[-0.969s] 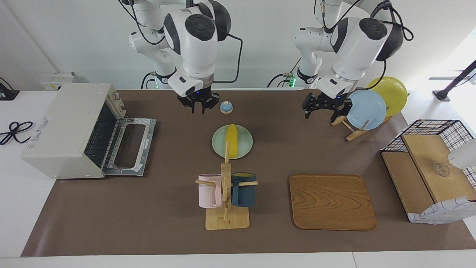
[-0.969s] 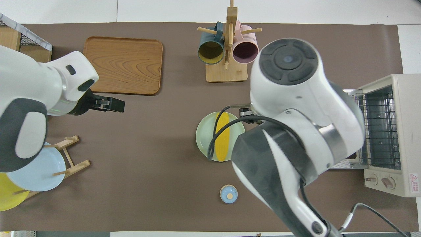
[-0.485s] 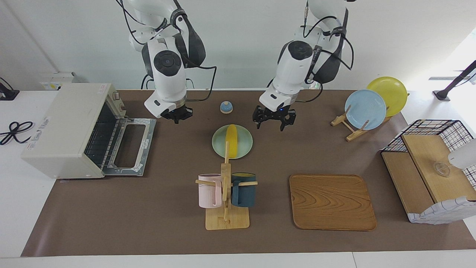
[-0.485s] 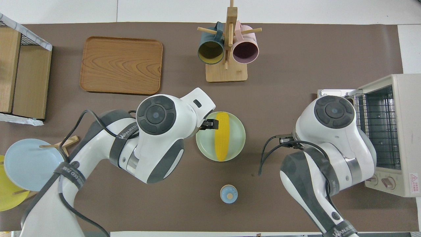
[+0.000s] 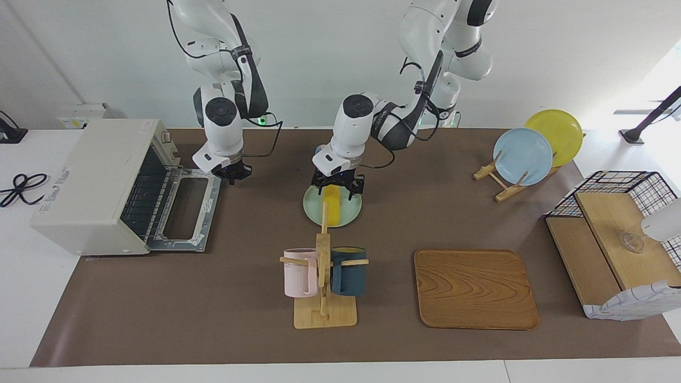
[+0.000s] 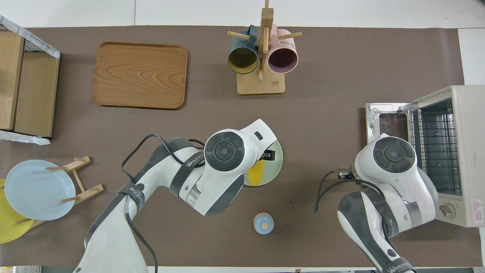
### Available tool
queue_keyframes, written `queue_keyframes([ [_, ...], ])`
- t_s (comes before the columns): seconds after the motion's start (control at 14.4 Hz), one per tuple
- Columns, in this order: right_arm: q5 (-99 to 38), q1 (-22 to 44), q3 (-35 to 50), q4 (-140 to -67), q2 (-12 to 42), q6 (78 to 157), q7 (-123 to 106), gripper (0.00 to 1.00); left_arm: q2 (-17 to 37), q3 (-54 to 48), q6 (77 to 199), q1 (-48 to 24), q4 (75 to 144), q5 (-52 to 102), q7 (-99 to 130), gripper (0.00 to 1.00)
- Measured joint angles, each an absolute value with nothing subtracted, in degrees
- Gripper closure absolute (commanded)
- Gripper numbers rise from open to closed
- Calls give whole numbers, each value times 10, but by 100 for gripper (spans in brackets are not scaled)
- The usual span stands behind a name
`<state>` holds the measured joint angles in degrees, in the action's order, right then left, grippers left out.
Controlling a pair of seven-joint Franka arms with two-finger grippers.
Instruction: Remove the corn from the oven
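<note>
The left pincer (image 5: pixel 338 189) hangs open over the corn (image 5: pixel 332 206), which lies on a green plate (image 5: pixel 351 210), seemingly not touching. The right pincer (image 5: pixel 232 176), closed and empty, is over the oven (image 5: pixel 90 186) door's edge.

Corn (image 5: pixel 333 205) lies on plate (image 5: pixel 348 214); oven (image 5: pixel 101 186) toward right arm's end.

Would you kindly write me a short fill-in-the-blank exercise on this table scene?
1. The corn lies on a pale ____ plate.
2. The oven door is ____.
3. The left end effector is over the ____.
4. The pink mug and the dark blue mug hang on a ____ stand.

Missing words: green; open; corn; wooden
</note>
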<state>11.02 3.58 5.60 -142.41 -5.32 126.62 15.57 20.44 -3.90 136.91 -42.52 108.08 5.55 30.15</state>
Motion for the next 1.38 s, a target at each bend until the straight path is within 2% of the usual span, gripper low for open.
queue_keyframes([
  [0.42,104,3,58,-1428,-54,1273,108,100,225,-38,1371,-439,1061,55,303,0],
  [0.76,104,-4,59,-1446,-55,1317,105,100,238,-32,1371,-439,1061,55,313,0],
  [0.97,104,-4,59,-1446,-55,1317,98,100,239,-32,1371,-439,1062,55,317,42],
  [1.11,118,-4,62,-1447,-54,1316,94,100,240,-32,1371,-439,1062,55,318,82],
  [1.18,130,-3,66,-1447,-54,1314,94,100,241,-32,1371,-439,1061,55,320,98],
  [1.38,141,-2,75,-1419,-49,1266,94,100,240,-31,1371,-439,1061,55,324,100],
])
